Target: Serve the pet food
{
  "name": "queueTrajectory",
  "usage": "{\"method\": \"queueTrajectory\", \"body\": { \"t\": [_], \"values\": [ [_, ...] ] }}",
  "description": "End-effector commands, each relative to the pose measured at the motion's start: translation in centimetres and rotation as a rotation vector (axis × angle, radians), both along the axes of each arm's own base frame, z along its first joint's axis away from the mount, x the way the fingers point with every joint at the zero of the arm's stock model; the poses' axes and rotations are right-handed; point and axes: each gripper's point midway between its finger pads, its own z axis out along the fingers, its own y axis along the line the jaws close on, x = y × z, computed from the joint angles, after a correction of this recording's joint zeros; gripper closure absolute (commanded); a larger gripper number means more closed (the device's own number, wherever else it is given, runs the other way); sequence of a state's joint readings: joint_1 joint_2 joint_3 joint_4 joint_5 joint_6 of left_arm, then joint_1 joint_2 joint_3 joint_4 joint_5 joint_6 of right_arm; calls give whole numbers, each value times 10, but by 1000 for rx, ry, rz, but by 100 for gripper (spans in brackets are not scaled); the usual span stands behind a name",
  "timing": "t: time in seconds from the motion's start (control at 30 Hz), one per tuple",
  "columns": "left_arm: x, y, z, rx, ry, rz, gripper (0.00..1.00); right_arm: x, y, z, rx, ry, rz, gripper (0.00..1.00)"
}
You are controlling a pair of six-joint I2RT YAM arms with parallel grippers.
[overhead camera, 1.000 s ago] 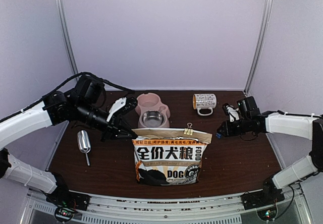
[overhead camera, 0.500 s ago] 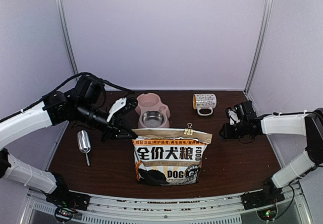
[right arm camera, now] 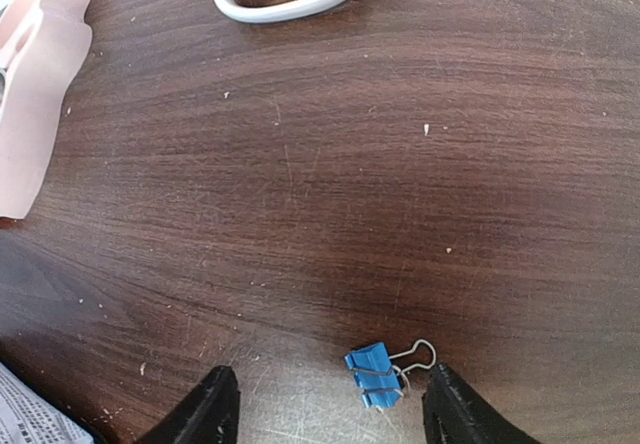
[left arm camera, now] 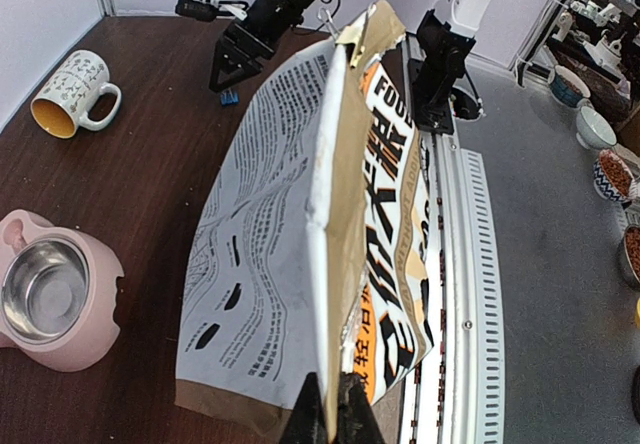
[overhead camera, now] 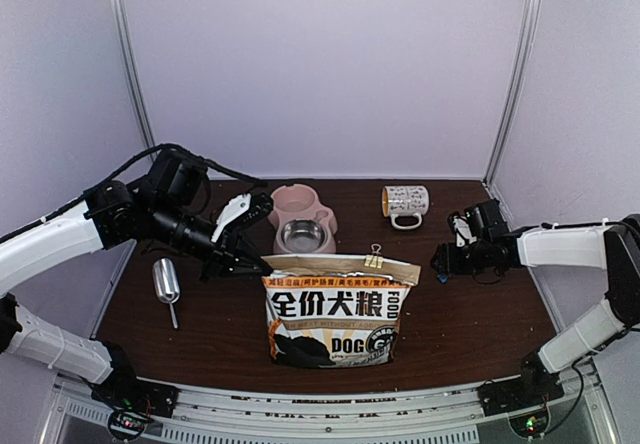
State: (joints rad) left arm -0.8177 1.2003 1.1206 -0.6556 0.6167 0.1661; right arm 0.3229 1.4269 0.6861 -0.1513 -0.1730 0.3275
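The bag (overhead camera: 335,314) (kraft-brown and white, printed "DOG") stands upright on the table (overhead camera: 480,314), in the middle near the near edge. The left jaws are pinched shut on the left corner of the bag's top edge, and a gold binder clip (overhead camera: 375,257) sits on that edge toward its right end. The right jaws stand wide apart, low over the table to the right of the bag. A blue binder clip (right arm camera: 375,374) lies loose on the wood between them, touching neither. Behind the bag sits the pink double bowl (overhead camera: 295,204), whose steel cup (overhead camera: 303,234) shows bare metal. A mug (overhead camera: 405,201) lies toward the far right corner and a metal scoop (overhead camera: 165,282) lies near the left edge. The only pet food (left arm camera: 612,176) on show is reddish-brown pellets in bowls beyond the table's near edge.
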Motion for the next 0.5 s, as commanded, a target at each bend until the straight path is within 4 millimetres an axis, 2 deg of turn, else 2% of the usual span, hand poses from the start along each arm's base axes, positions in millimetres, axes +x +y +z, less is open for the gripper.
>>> {"method": "queueTrajectory", "body": {
  "t": [0.0, 0.07, 0.23, 0.33, 0.47],
  "values": [
    [-9, -7, 8, -23, -22, -49, 100, 4, -5, 34, 1, -74, -16, 33],
    [-9, -7, 8, -23, -24, -50, 100, 1, 0, 54, 20, -108, 25, 30],
    [-9, -7, 9, -24, -28, -49, 100, -18, 23, 124, 125, -236, 190, 23],
    [-8, -7, 10, -24, -32, -47, 100, -40, 48, 168, 252, -302, 346, 19],
    [-8, -7, 9, -23, -32, -45, 100, -81, 89, 223, 441, -370, 587, 13]
  ]
}}
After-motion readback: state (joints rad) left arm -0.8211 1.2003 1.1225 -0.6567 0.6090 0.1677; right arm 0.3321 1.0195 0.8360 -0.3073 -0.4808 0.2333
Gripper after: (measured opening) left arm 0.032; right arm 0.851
